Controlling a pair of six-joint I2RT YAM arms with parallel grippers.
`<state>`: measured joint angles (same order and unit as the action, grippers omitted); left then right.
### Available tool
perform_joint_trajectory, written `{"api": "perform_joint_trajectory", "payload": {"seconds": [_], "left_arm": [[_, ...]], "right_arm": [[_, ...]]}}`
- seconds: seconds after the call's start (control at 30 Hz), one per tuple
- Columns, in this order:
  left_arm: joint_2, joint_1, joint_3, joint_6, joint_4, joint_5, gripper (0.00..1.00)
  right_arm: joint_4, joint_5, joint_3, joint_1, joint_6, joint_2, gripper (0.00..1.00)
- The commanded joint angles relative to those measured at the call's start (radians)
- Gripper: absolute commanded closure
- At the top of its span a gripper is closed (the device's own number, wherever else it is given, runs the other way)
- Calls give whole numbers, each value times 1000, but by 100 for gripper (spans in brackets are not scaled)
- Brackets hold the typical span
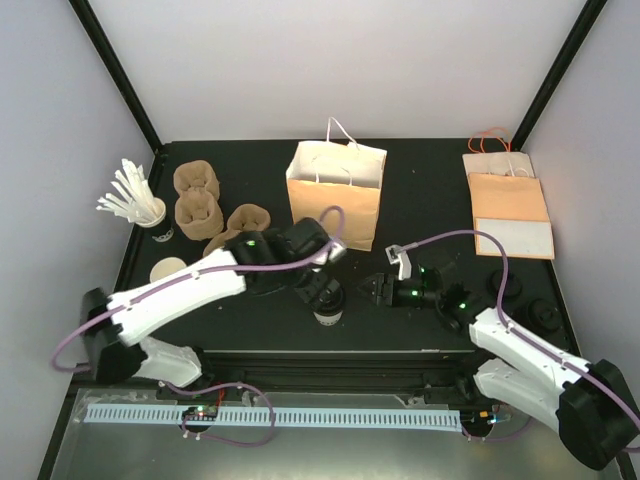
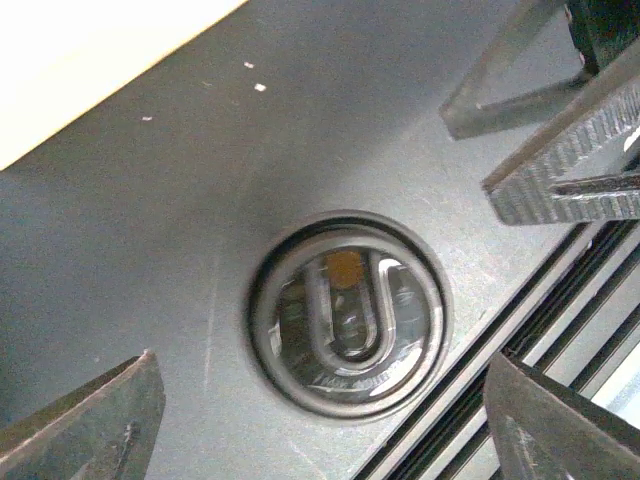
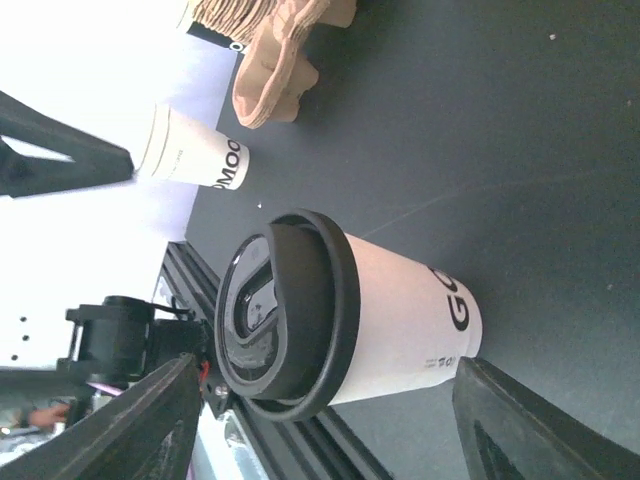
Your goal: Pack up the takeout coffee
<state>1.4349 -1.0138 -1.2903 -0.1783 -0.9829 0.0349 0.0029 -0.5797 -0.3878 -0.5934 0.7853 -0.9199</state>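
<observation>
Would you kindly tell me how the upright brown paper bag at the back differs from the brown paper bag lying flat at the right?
The upright brown paper bag stands with its mouth open; the flat brown paper bag lies folded flat. The upright bag has white cord handles; the flat bag shows orange ones. The flat bag bears a pale rectangular patch; the upright bag's face is plain. Both are brown paper with loop handles.

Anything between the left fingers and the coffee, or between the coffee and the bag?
Nothing visible. The left gripper hangs open right over the takeout coffee, and the paper bag stands just behind it, though the left arm hides part of that gap.
</observation>
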Motion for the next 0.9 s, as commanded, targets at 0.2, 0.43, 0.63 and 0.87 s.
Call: {"api": "perform_joint_trajectory", "payload": {"seconds": [0.2, 0.43, 0.63, 0.87], "left_arm": [[-468, 315, 477, -480, 355, -376, 47], [-467, 392, 679, -563, 561, -640, 65], [-396, 412, 721, -573, 666, -735, 70], [-368, 425, 741, -572, 709, -769, 75]], "right_arm": [[113, -33, -51, -1, 82, -107, 50], [159, -68, -93, -5, 64, -213, 66], [166, -78, -116, -5, 50, -273, 75], [194, -103, -117, -7, 46, -327, 79]]}}
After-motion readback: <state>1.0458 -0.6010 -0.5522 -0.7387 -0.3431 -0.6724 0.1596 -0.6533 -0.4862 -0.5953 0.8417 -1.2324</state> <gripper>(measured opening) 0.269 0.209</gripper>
